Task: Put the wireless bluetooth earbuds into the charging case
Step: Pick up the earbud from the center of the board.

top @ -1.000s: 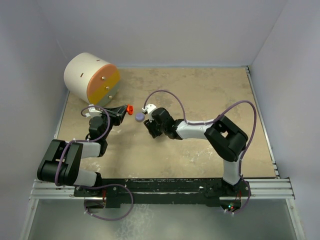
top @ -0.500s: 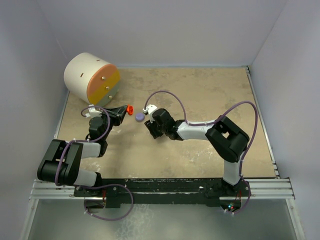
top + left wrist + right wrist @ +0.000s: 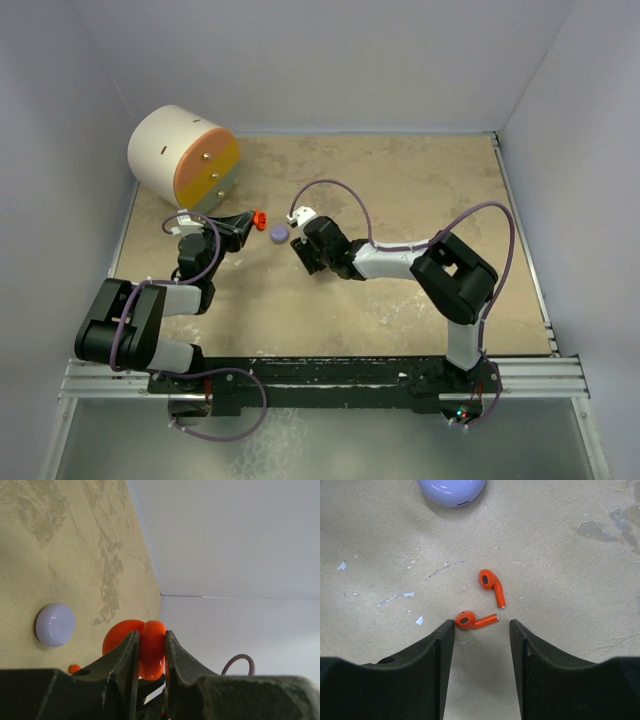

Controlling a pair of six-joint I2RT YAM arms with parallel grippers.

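**Right tool has shifted very slightly beside the glossy lavender round case; the case and the left arm are unchanged.**

Right tool: fingers parted partway, nothing held, low over the mottled tan desk. Two red-orange plastic earbuds lie loose on the tool's side of the lavender case. The nearer earbud sits at the gap between the fingertips, and the farther earbud is just beyond it. Left tool is clamped on a red-orange round case, held beside the lavender case. Judged step: pick the nearer earbud. Its stem lies along the closing line, so turn the wrist to close across the stem. Descend straight and avoid nudging the farther earbud.
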